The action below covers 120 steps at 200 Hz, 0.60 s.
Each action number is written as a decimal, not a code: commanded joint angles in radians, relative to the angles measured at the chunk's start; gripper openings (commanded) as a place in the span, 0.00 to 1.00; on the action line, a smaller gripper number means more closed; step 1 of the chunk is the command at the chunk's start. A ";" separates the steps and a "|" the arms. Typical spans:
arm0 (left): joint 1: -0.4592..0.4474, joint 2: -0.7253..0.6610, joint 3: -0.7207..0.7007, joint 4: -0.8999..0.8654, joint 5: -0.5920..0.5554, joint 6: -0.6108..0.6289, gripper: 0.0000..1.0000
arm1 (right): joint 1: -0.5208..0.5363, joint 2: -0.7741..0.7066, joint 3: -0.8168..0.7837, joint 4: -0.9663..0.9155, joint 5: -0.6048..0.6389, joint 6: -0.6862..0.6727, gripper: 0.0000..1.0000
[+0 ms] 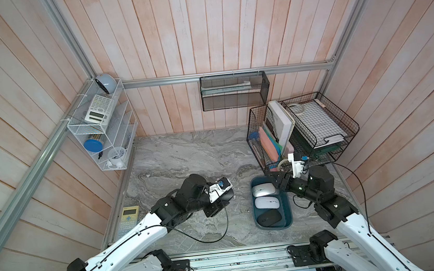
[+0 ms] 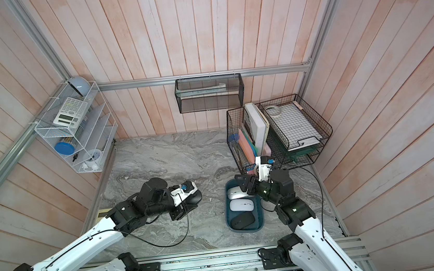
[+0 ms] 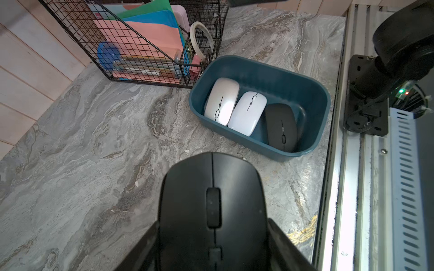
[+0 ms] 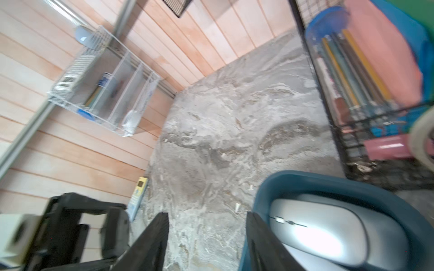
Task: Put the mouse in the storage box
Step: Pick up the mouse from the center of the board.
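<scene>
From my console the big black mouse [image 3: 212, 204] reads as matt plastic. The storage box [image 3: 281, 82] is smooth teal plastic with a soft sheen, and the pale mouse [image 3: 222, 101] inside it shines glossy under the light. The tabletop [image 3: 94, 140] looks like grey veined stone, dull and slightly rough; the wire basket [image 3: 150, 82] is thin black-coated metal, and the wall boards [image 1: 214, 33] are whitewashed matt wood.

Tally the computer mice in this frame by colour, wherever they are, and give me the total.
White mice: 2, both in the storage box
Black mice: 2, the boxed black mouse and the held black mouse, gripped in the left hand
Total: 4
</scene>
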 commanded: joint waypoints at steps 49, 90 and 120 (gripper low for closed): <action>-0.004 -0.018 -0.004 0.031 0.004 0.032 0.32 | 0.316 0.193 0.141 0.058 0.005 0.056 0.65; -0.004 -0.029 -0.006 0.028 0.005 0.033 0.32 | 0.396 0.297 0.167 0.107 0.018 0.072 0.65; -0.004 -0.033 -0.008 0.029 0.004 0.034 0.32 | 0.430 0.347 0.198 0.112 -0.006 0.076 0.65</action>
